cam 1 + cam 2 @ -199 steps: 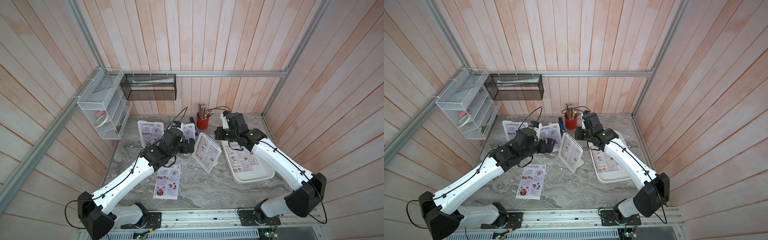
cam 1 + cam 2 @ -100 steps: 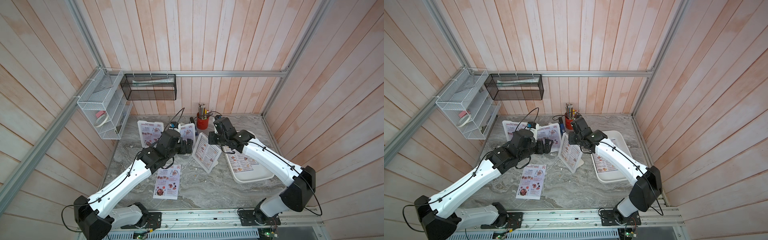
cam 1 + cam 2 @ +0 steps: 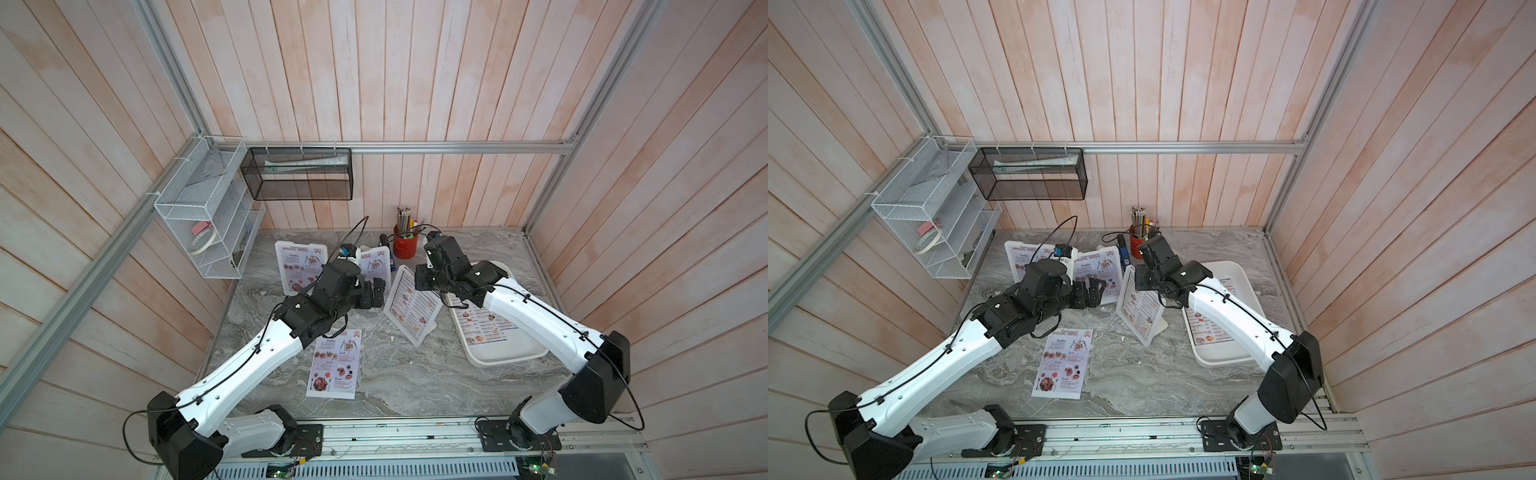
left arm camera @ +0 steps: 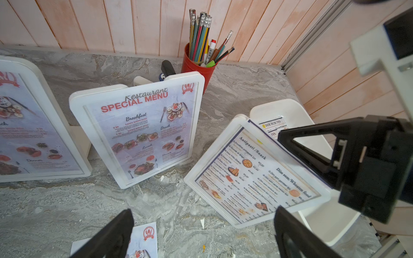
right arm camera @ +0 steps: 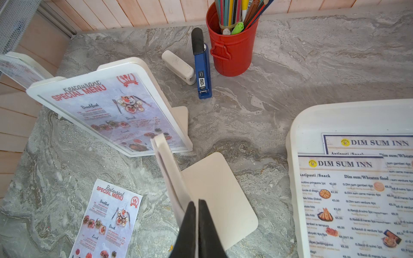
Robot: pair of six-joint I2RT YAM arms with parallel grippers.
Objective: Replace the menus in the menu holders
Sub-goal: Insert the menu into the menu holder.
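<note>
**A:** Where is the holder in play?

**B:** The tilted menu holder stands mid-table, just beside the white tray at the right edge. It is a white frame with rounded corners. A blue-bordered Dim Sum Inn menu sits behind its clear front, top corner poking out.

**A:** And the fingers?

**B:** The right fingers are pinched narrow on that sheet's top edge. The left fingers stand wide beside the frame, holding nothing.

**A:** The others?

**B:** Two Special Menu holders stand toward the back edge, red-titled with food photos. A loose Special Menu sheet lies flat toward the front edge.
</note>
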